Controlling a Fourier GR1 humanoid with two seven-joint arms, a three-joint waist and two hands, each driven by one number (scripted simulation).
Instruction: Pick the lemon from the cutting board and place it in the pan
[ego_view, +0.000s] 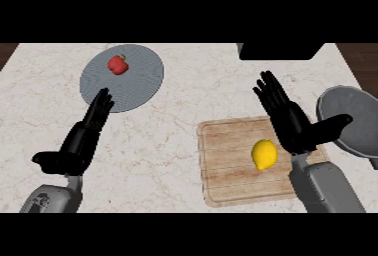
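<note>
- My right hand (291, 120) is hovering in the right half of the frame, fingers straight and spread toward the top, thumb sticking out to the right, gripping nothing.
- Its palm is sitting over the upper right corner of the cutting board (229, 170), with the lemon (264, 154) just below and left of my wrist; I am not touching the fruit.
- The lemon is lying near the middle of the board, in the lower right of the frame, long axis running up and down.
- The pan (354, 120) is showing at the right edge, grey and round, cut off by the frame; my thumb is reaching across its left rim.
- My left hand (85, 135) is resting at the lower left, fingers straight and pointing up, thumb out to the left, carrying nothing.
- Its fingertips are overlapping the lower edge of a grey plate (140, 90) in the upper left, where a red fruit (118, 64) is sitting.
- Everything is lying on a pale marble counter (162, 150).
- A black object (279, 51) is sitting at the top edge, right of centre.
</note>
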